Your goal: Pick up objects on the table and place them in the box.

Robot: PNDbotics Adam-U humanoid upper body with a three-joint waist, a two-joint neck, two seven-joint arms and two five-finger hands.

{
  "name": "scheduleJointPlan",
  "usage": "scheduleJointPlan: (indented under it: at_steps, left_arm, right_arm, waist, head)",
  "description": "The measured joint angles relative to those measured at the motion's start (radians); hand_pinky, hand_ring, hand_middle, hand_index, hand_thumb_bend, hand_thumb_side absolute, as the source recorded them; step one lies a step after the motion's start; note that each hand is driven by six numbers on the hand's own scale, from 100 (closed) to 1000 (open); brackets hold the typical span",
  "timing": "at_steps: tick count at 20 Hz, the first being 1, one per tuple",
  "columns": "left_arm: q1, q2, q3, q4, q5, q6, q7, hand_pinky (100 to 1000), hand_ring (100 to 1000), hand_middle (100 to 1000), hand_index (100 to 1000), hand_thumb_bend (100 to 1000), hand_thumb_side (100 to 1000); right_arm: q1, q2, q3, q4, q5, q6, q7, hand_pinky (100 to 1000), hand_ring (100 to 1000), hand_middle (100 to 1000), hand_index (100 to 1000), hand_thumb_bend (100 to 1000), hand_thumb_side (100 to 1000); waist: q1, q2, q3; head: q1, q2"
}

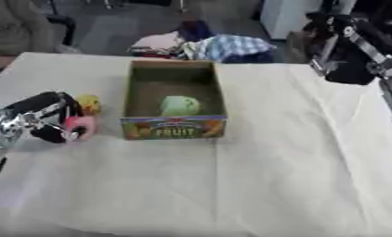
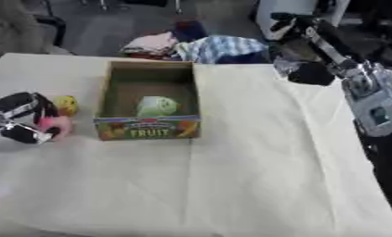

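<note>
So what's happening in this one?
The robot's left hand is curled around a pink object left of the FRUIT box, with a yellow object just behind it. A pale green object already lies in the box. The right hand hangs at the table's far right, holding nothing.

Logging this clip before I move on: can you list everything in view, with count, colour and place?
Open cardboard box labelled FRUIT: one, brown with colourful front, table centre.
Pale green rounded object: one, inside the box.
Pink rounded object: one, left of the box, at the left robot hand.
Yellow rounded object: one, left of the box, behind the pink one.
Cream cloth-covered table: one, fills the view.
Pile of mixed-colour fabrics: one, beyond the table's far edge.
Left robot hand: black and silver, curled round the pink object.
Right robot hand: black, raised at upper right.
</note>
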Motion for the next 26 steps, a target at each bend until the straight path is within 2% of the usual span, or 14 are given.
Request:
scheduleJointPlan:
  at_steps: [3,9,14,23,26]
  left_arm:
    - [-0.006,0.002,0.000,-0.044,0.068,0.018,0.043,752,264,278,465,100,100]
    - [-0.084,0.021,0.000,-0.153,0.206,0.045,0.044,757,265,280,472,100,100]
    - [-0.147,-0.001,-0.003,-0.150,0.274,0.039,0.031,789,314,331,520,100,100]
    - [-0.192,-0.137,-0.013,0.004,0.177,-0.055,-0.007,826,385,407,587,100,186]
    - [-0.192,-0.157,-0.025,0.026,0.130,-0.081,-0.028,884,525,565,782,100,278]
  right_arm:
    - [0.000,0.000,0.000,0.000,0.000,0.001,0.000,690,655,763,961,100,617]
    - [0.000,0.008,0.000,0.000,0.000,0.002,0.002,690,654,761,960,100,640]
    - [-0.003,0.025,0.008,0.000,0.000,-0.003,0.011,690,654,759,959,100,660]
    - [-0.028,0.054,0.020,0.000,-0.005,-0.010,0.028,689,651,754,956,100,690]
    - [-0.028,0.056,0.020,0.000,-0.008,-0.010,0.030,688,649,750,955,100,700]
  waist:
    - [0.000,0.000,-0.001]
    - [0.002,0.001,-0.023]
    - [0.004,0.014,-0.050]
    - [0.006,0.043,-0.105]
    - [0.007,0.043,-0.108]
  head:
    - [0.002,0.000]
    - [0.012,0.000]
    - [0.030,0.000]
    - [0.065,-0.012]
    - [0.069,-0.019]
